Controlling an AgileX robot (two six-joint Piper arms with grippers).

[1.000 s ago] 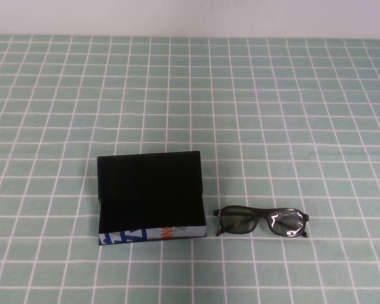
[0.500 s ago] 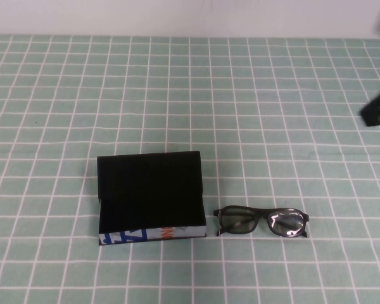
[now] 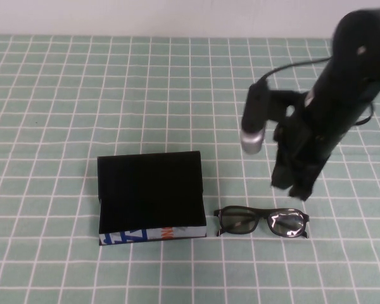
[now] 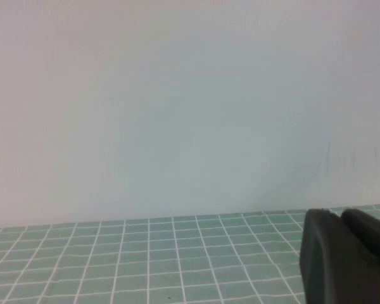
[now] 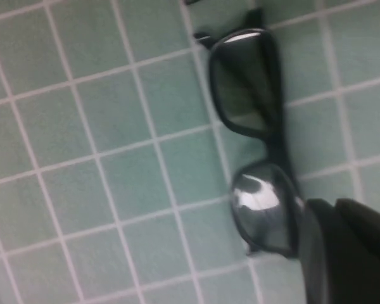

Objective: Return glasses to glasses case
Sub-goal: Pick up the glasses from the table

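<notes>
One pair of glasses (image 3: 261,221) lies at about four o'clock on the table (image 3: 63,82), with two lenses in its frame. One glasses case (image 3: 151,197), a single open box, sits at about seven o'clock, just beside the glasses. One gripper shows from above: the right gripper (image 3: 291,188), at about three o'clock. The left gripper (image 4: 348,256) appears only in its own wrist view.

On the counter (image 3: 50,95), the open glasses case (image 3: 151,196) sits toward the near edge with the glasses (image 3: 261,221) just beside it on the right, the right pincer (image 3: 291,189) hanging just behind them, while the left pincer (image 4: 348,256) stays elsewhere.
</notes>
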